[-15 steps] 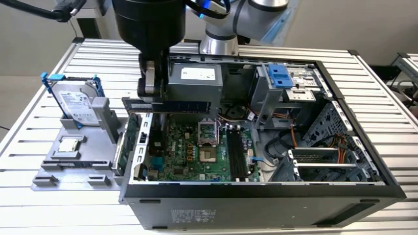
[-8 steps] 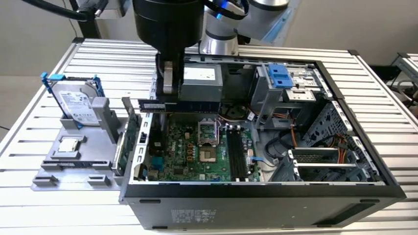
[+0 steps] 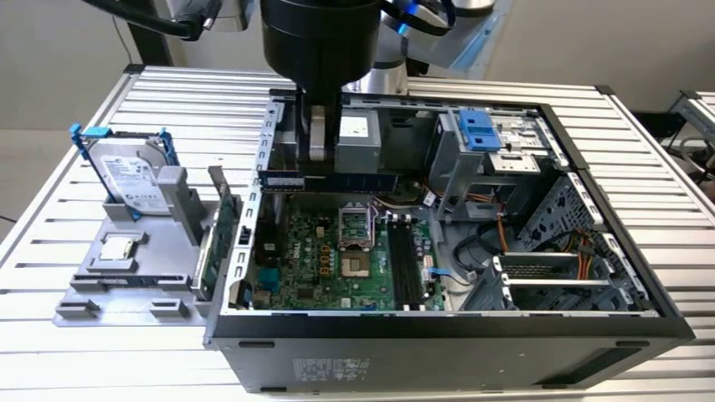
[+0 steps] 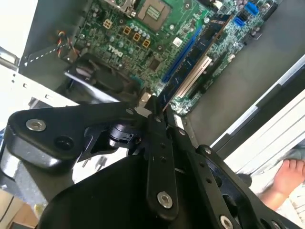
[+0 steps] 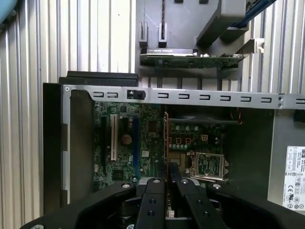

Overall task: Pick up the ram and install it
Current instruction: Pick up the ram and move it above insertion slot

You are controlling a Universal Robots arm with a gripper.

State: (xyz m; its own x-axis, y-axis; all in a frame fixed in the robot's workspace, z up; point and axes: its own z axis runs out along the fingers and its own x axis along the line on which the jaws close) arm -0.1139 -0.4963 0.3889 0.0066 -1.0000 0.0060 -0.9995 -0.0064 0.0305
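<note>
the ram (image 3: 360,182) is clamped between the closed fingers of the gripper (image 3: 321,169) and held level above the motherboard (image 3: 324,260), inside the open computer case (image 3: 447,339), toward its far side. the black slots (image 3: 404,266) lie lower, nearer and toward the exterior view's right.

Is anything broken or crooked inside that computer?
Nothing looks broken or spilled. The ram hangs level in the gripper above the open computer case, not yet in a slot. It seems turned crosswise to the long black slots, which looks slightly odd.
</note>
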